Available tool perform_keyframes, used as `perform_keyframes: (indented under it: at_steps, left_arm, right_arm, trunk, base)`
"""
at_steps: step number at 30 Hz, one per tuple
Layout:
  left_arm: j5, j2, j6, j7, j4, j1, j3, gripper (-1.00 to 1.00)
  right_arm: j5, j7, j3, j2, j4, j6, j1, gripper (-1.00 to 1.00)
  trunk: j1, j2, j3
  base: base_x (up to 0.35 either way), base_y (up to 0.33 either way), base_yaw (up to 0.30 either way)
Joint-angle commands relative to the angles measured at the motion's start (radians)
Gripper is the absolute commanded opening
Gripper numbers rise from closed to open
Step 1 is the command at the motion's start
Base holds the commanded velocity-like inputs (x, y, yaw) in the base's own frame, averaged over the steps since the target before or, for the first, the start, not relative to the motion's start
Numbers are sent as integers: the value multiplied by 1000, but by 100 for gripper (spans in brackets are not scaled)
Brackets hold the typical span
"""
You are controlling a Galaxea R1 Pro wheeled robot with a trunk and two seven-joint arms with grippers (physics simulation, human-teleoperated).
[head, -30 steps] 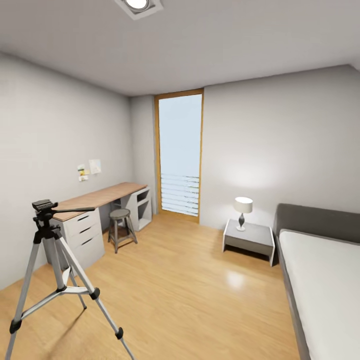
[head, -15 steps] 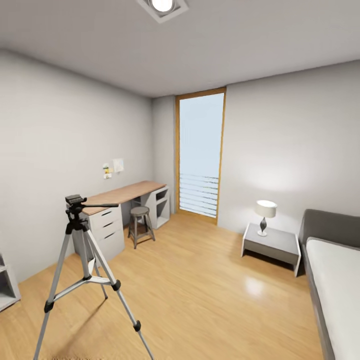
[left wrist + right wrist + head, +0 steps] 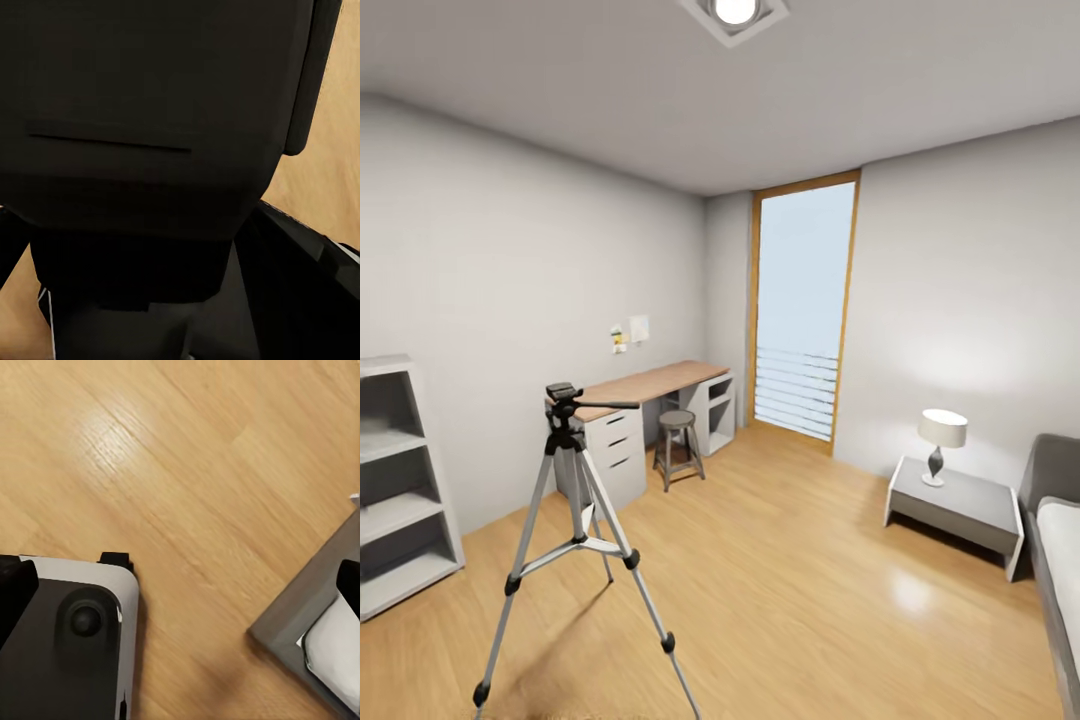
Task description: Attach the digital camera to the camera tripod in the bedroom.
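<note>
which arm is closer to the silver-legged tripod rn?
Left, probably. Silver-legged black-headed tripod stands left of centre in the head view, the left arm's side; the right wrist camera faces the grey bed corner on the opposite side.

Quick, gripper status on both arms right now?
Left: cannot be told; the wrist view is blocked by a dark body close up.
Right: cannot be told; its wrist view looks at wood floor.
</note>
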Motion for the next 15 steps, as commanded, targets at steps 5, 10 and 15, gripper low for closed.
perform_keyframes:
  at_steps: [5, 10, 15]
  left_arm:
    - [7, 0, -2, 0, 1, -1, -8, -100]
    - [7, 0, -2, 0, 1, -1, -8, -100]
    - [7, 0, -2, 0, 1, -1, -8, -100]
  right_arm:
    - [4, 1, -8, -2, 3, -5, -1, 100]
    - [4, 1, -8, -3, 3, -5, -1, 100]
    - [4, 1, -8, -2, 3, -5, -1, 100]
  trunk:
    - [0, -1, 0]
    - [0, -1, 0]
    - [0, -1, 0]
  base:
    - [0, 0, 269]
    - [0, 0, 269]
    - [0, 0, 269]
